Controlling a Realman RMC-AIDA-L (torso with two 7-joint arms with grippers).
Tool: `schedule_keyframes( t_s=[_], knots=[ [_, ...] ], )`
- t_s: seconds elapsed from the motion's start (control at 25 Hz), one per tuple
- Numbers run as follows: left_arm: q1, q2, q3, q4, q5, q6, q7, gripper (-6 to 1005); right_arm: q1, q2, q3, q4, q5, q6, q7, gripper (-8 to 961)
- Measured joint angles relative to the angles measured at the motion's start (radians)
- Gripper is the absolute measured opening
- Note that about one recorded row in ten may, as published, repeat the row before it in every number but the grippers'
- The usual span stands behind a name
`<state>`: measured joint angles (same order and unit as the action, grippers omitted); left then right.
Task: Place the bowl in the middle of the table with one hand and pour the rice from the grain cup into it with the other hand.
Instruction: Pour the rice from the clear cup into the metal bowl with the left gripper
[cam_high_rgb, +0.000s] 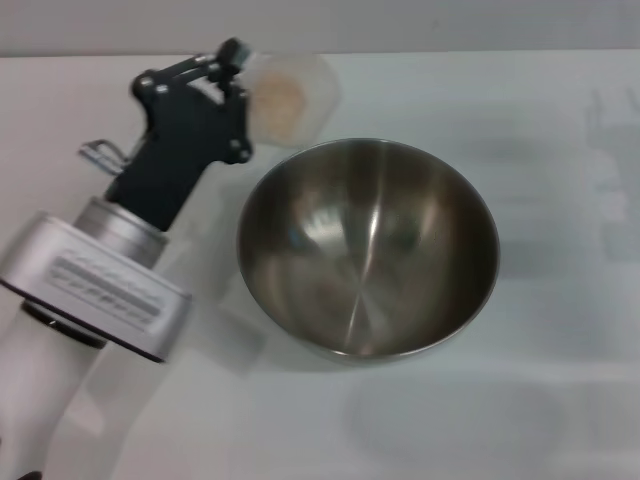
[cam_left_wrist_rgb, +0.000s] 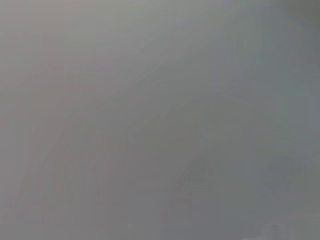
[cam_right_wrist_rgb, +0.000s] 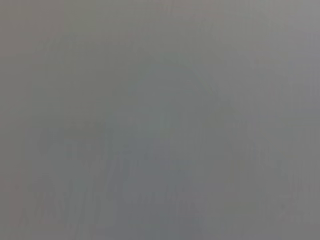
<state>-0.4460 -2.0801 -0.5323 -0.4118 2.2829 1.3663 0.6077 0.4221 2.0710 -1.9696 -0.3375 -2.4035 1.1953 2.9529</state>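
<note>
The bowl (cam_high_rgb: 368, 247), large and shiny steel, stands empty in the middle of the white table (cam_high_rgb: 560, 400). Just beyond its far left rim is the grain cup (cam_high_rgb: 292, 97), small and frosted, with pale tan rice (cam_high_rgb: 281, 100) inside. My left gripper (cam_high_rgb: 240, 100), black on a silver-and-white arm, reaches in from the left. Its two fingers sit against the cup's near side, nearly shut. The right gripper is out of view. Both wrist views show only plain grey.
A small metal part (cam_high_rgb: 100, 155) sticks out beside the left wrist. The table's far edge (cam_high_rgb: 450, 52) runs along the top of the head view. White tabletop lies to the right of and in front of the bowl.
</note>
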Motion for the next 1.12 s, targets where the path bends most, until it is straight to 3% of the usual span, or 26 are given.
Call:
schedule_keyframes(
  t_s=[0.04,0.24,0.32,0.48,0.8,1.12],
  knots=[
    [-0.038,0.000,0.049,-0.018,0.003,0.002,0.186,28,0.001,0.000,0.000,0.001,0.000,0.000,0.000,427],
    [-0.060,0.000,0.083,-0.022,0.004,-0.005,0.335,28,0.009,0.000,0.000,0.002,-0.001,0.001,0.000,427],
    [-0.065,0.000,0.107,-0.049,0.005,-0.032,0.564,28,0.010,0.000,0.001,0.002,-0.001,0.001,0.000,427],
    [-0.059,0.000,0.125,-0.051,0.039,-0.059,0.764,28,0.014,-0.002,0.002,0.003,-0.001,0.001,0.000,427],
    [-0.040,0.000,0.134,-0.048,0.094,-0.157,1.023,29,0.017,-0.004,0.008,0.003,-0.002,0.001,0.000,427],
    [-0.026,0.000,0.166,-0.067,0.095,-0.160,1.215,29,0.027,-0.011,0.009,0.016,-0.002,0.001,0.000,427]
  ],
)
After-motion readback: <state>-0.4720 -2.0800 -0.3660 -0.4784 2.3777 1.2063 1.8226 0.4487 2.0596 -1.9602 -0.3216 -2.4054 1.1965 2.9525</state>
